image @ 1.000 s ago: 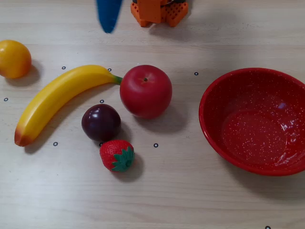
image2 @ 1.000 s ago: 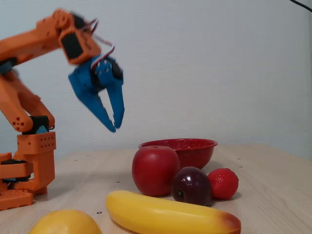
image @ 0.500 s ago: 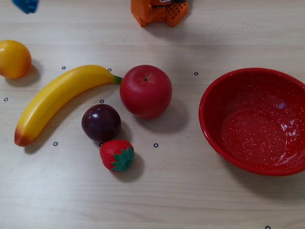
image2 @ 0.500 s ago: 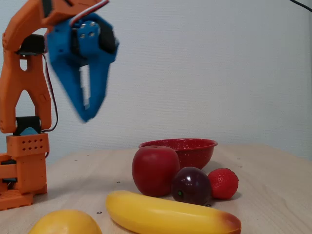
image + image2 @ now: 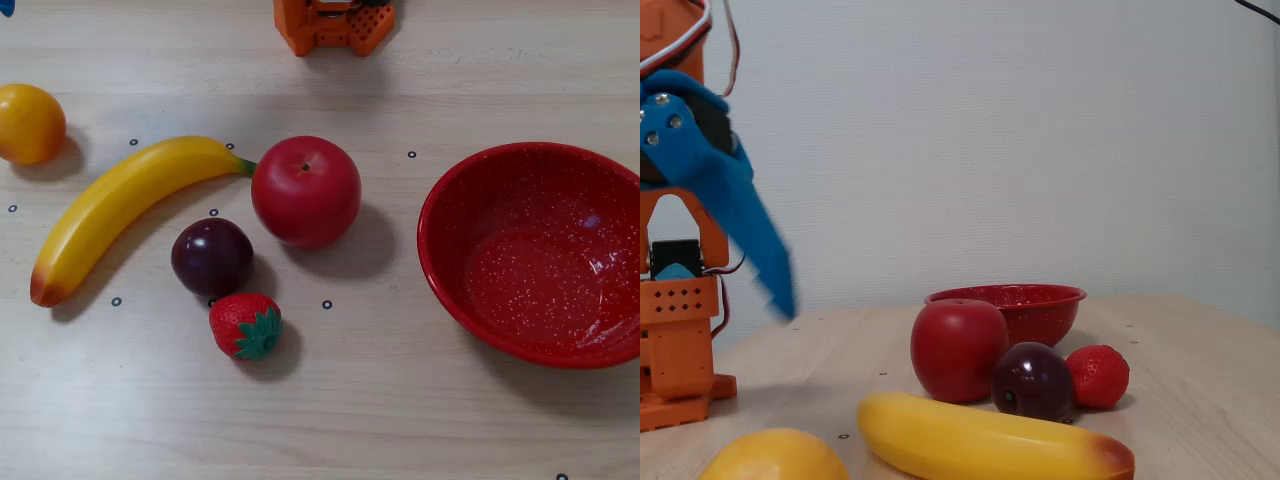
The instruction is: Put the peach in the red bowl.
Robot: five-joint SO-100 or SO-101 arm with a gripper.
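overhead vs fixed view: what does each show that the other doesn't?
Overhead only: the bowl's empty inside, and the table layout, with the peach at far left and the bowl at far right. Of the arm, only its orange base and a bit of the blue gripper show.

Fixed only: most of the raised blue gripper, blurred, so I cannot tell how the jaws stand; also the wall.

Both: peach, banana, apple, plum, strawberry, bowl, table.

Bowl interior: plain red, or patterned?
Patterned: the bowl is glossy red with fine white speckles, clearest in the overhead view.
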